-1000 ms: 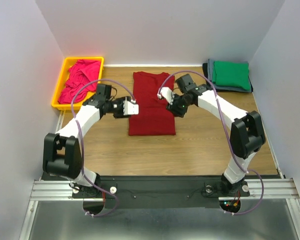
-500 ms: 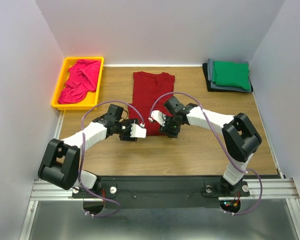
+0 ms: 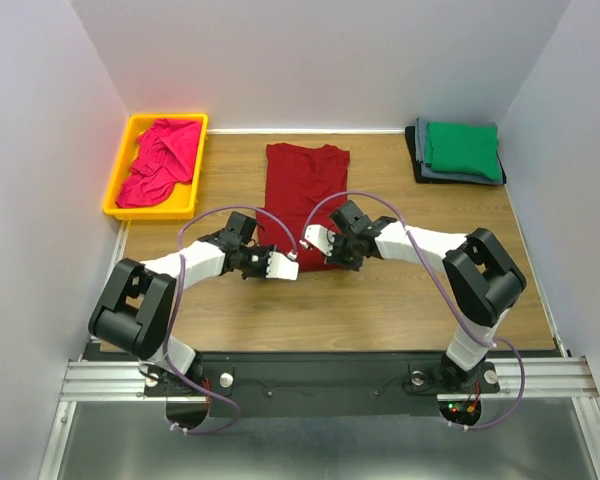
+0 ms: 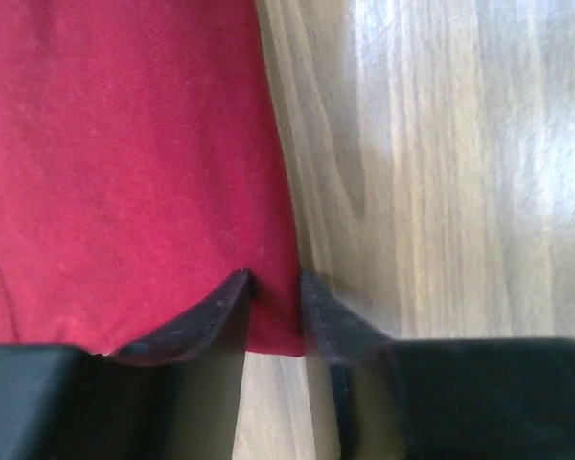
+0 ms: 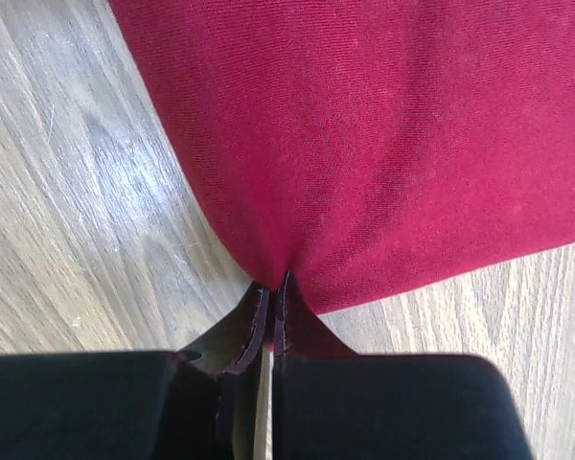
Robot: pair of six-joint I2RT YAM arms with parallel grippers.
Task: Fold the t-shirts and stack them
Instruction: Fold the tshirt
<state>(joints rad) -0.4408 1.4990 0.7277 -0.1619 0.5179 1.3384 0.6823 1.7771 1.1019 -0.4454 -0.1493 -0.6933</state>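
Now | dark red t-shirt (image 3: 302,190) lies flat in the middle of the table (image 3: 400,295) | right gripper (image 5: 270,286) pinches its near edge tight | left gripper (image 4: 276,286) is narrow around the near left corner, not squeezing | risk: left holds so little cloth that the corner may slip out, making a crooked fold

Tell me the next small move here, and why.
Probably shut the left gripper: its fingers straddle the near hem corner of the dark red t-shirt with a visible gap, while the right gripper pinches the hem, cloth puckering into it. Both likely need a hold before the fold.
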